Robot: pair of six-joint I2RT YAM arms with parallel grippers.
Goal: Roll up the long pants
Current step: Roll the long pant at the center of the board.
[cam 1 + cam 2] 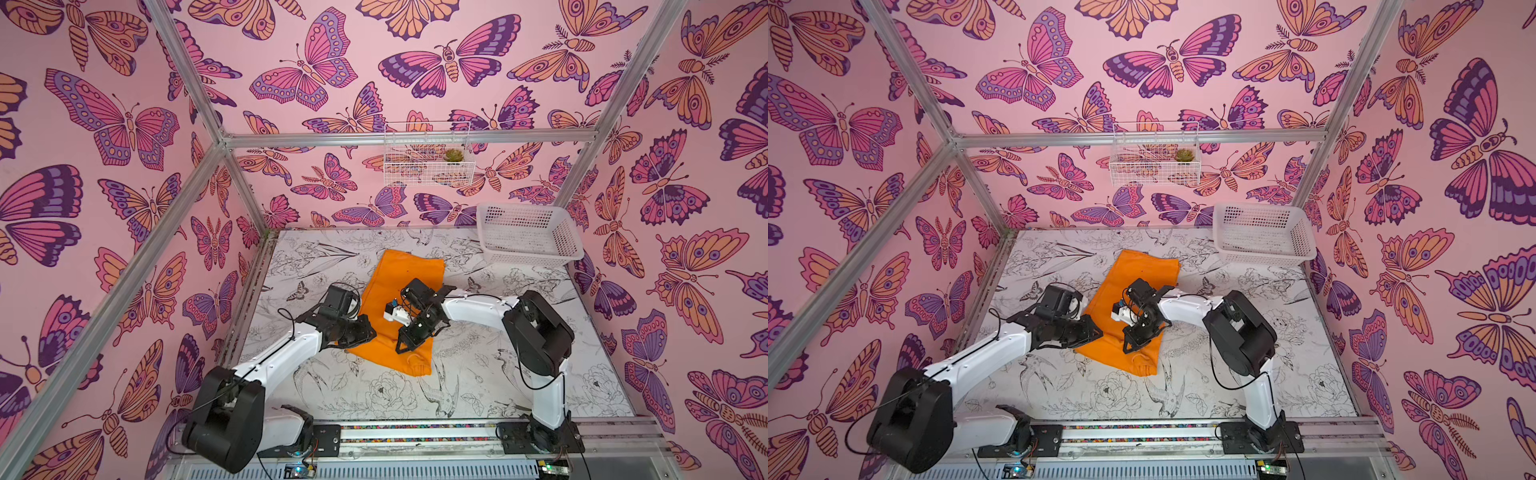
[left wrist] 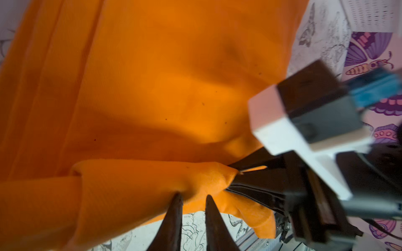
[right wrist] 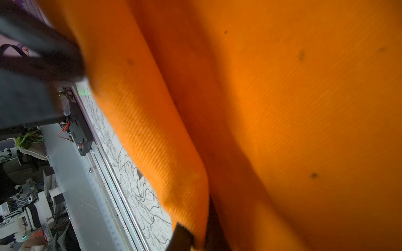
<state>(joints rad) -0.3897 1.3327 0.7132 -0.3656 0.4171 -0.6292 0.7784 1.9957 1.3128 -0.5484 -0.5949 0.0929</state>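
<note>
While the right black gripper pinches its rolled edge, seemingly clamped, the ribbed orange long pants (image 1: 399,286) lie folded.

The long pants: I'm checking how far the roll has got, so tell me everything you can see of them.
The long pants are plain bright orange soft cloth with a few small dark specks, lying folded into a long slanted strip on the flower-printed table. The near end is turned over into a low roll. The left gripper is part open and empty above that roll, and the right gripper is shut on its edge. The far end lies flat, apart from the white basket.
</note>
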